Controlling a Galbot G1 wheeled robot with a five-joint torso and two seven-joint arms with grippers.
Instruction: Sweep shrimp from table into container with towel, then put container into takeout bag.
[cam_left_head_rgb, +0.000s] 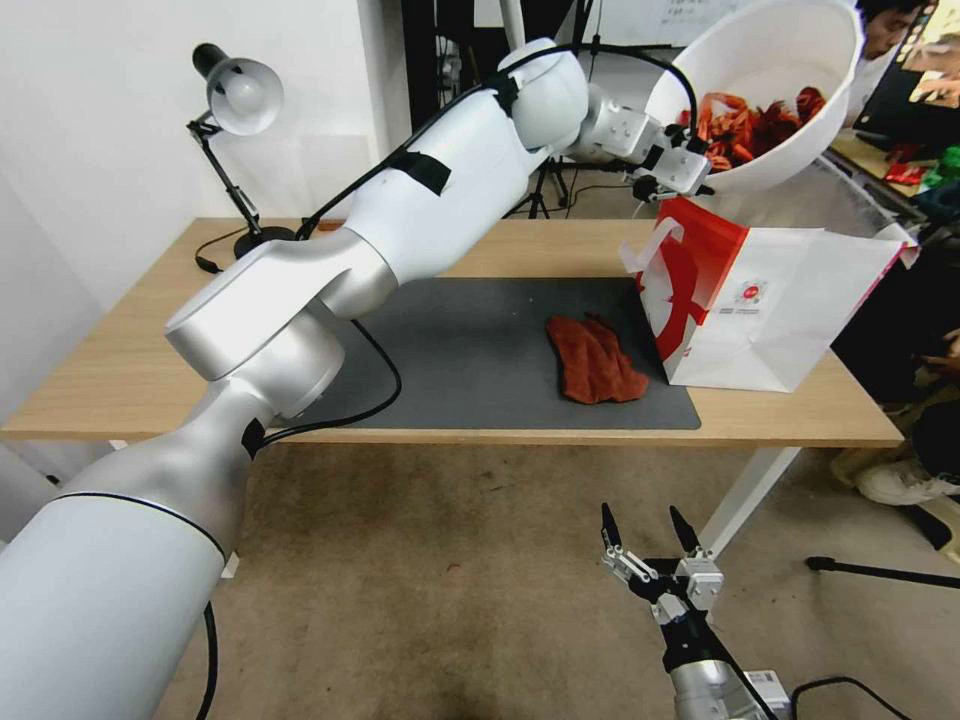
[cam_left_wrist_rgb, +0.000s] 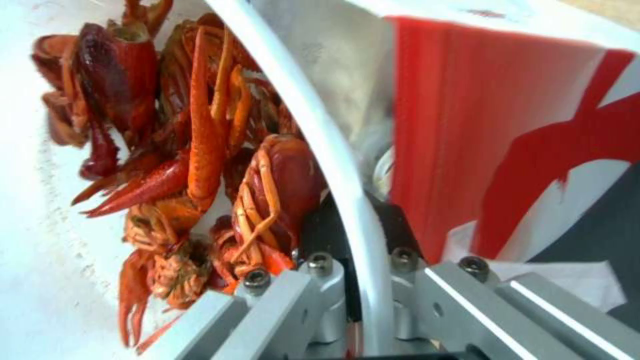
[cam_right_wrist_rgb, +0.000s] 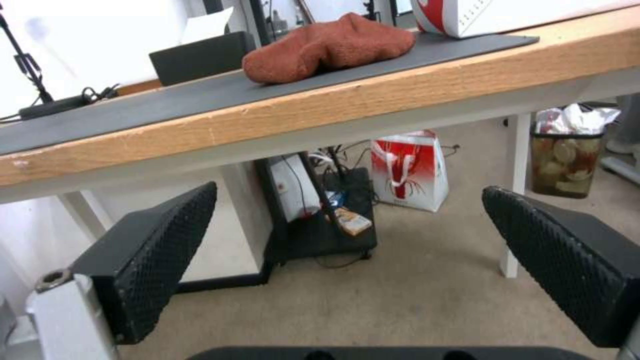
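Red-orange shrimp (cam_left_head_rgb: 752, 124) are piled in the white plastic container (cam_left_head_rgb: 800, 60), which I have up in the air, above the table (cam_left_head_rgb: 120, 370) and over the far side of the takeout bag (cam_left_head_rgb: 770, 300), tipped steeply so its open mouth faces my head camera. My left gripper (cam_left_head_rgb: 672, 166) has the container by the rim: in the left wrist view the white rim (cam_left_wrist_rgb: 347, 190) runs straight down between the two metal fingers (cam_left_wrist_rgb: 320, 280), one inside against the shrimp (cam_left_wrist_rgb: 200, 160) and one outside, closed onto it. I judge that edge pinch explains the tilt, since the bowl's weight hangs off one point and the load has slid to the low side by the gripper. The bag stands upright on the right end of the dark mat (cam_left_head_rgb: 480, 340), mouth open to receive the bowl from above; its red and white side (cam_left_wrist_rgb: 520, 150) sits just past the rim in the wrist view. The rust-red towel (cam_left_head_rgb: 595, 360) lies crumpled on the mat just beside the bag, apart from both arms, so I take the sweeping as done and the lowering as the step in hand. My right gripper (cam_left_head_rgb: 650, 535) is parked low in front of the table edge, pads (cam_right_wrist_rgb: 160, 255) spread wide and holding nothing, out of the way.
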